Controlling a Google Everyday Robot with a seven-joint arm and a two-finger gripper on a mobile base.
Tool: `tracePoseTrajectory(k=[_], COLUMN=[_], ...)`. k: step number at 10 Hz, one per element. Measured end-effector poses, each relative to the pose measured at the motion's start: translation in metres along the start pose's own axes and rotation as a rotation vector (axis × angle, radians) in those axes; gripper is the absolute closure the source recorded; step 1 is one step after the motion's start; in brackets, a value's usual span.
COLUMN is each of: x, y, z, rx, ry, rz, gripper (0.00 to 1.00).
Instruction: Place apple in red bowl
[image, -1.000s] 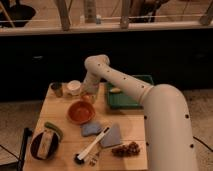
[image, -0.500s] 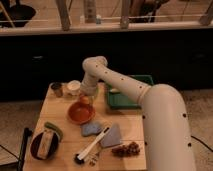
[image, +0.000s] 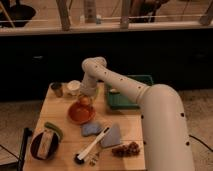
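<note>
Since the frame half a second earlier, the arm had dipped only slightly. That brought the gripper (image: 86, 96) a touch lower over the far edge of the red bowl (image: 77, 116); nothing else on the wooden table (image: 57, 111) had shifted.

The apple (image: 85, 101) sat right at the gripper's tip, above the bowl's back rim and seemingly not yet down in the hollow. I could not tell whether the gripper was clamped on it or had already let go.

A good release, I judged, needed the wrist brought a little toward the bowl's centre first. It also needed the wrist lowered until the fruit was nearly on the bottom. A round, smooth apple dropped near a rim would likely roll, and a shallow glossy bowl offers little wall to stop it. The retreat ought to be straight up, keeping clear of the small white cup (image: 73, 87) just behind and the green tray (image: 120, 102) beside it.

The bowl looked hard and slick, a plain orange-red disc with a low lip. The apple was a small sphere of almost the same colour, with a paler sheen on top. The table showed a matte, pale wood grain. Near the front edge, the brown grape bunch (image: 126, 148) looked lumpy and soft.
</note>
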Motion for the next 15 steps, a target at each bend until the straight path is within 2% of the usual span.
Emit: tracePoseTrajectory(k=[2,3,6,15], x=[-0.0004,-0.0002,-0.0009,0.0008], y=[0.0012,0.0014,0.0005,0.0023], z=[0.0018,0.0028,0.0056,-0.0006], rx=[-0.005,-0.008,-0.021,-0.012], ry=[-0.006,-0.007,-0.009,-0.019], rz=[-0.001,-0.001,0.005,-0.012], gripper=[0.22,0.20,0.20,0.20])
